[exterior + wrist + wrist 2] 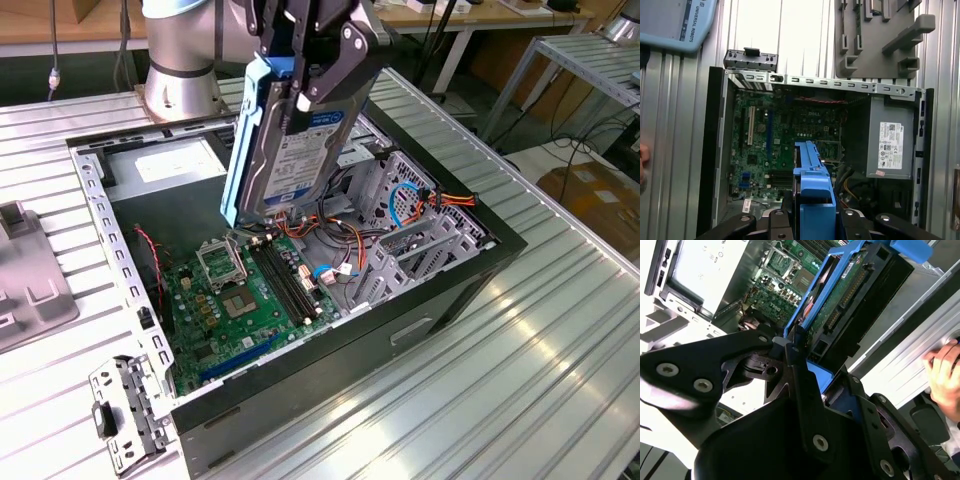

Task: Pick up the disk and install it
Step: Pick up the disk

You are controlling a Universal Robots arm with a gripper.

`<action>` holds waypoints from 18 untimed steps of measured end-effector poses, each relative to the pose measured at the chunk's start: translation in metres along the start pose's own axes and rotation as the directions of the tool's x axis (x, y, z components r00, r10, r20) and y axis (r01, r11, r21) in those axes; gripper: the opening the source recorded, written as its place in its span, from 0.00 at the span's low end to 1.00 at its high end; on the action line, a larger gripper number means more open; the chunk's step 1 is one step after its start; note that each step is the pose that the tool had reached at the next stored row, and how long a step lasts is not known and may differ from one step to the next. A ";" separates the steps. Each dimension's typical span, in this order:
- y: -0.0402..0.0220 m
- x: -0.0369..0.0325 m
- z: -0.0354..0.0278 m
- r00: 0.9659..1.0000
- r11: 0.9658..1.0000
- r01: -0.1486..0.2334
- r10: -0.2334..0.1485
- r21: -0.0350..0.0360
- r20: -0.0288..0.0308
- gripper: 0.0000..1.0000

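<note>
The disk, a silver-black drive with a white label and blue side rails, hangs on edge above the open computer case. My gripper is shut on its upper end. In the second wrist view the disk shows its green circuit side and blue rail, clamped between black fingers. In the first wrist view the blue rail of the disk runs out from the gripper over the green motherboard. The disk hovers over the motherboard and touches nothing in the case.
A grey power-supply box with a white sticker sits in one corner of the case. A metal drive cage with orange and blue cables stands at the exterior view's right. A loose metal bracket and grey fixture lie outside. A person's hand is nearby.
</note>
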State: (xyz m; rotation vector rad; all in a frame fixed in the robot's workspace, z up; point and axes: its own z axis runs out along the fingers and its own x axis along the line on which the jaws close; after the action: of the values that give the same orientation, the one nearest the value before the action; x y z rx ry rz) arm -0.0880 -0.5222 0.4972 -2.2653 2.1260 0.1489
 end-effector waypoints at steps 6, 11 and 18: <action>-0.0031 0.0096 -0.0006 1.000 1.000 -0.001 0.001 0.000 0.000 0.37; -0.0039 0.0144 -0.0003 1.000 1.000 -0.020 0.020 0.002 0.001 0.37; -0.0084 0.0180 0.0000 0.999 0.999 -0.052 0.052 0.004 0.002 0.37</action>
State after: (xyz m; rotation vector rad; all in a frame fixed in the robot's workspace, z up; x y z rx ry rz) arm -0.0785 -0.5395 0.4951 -2.2072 2.1831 0.1477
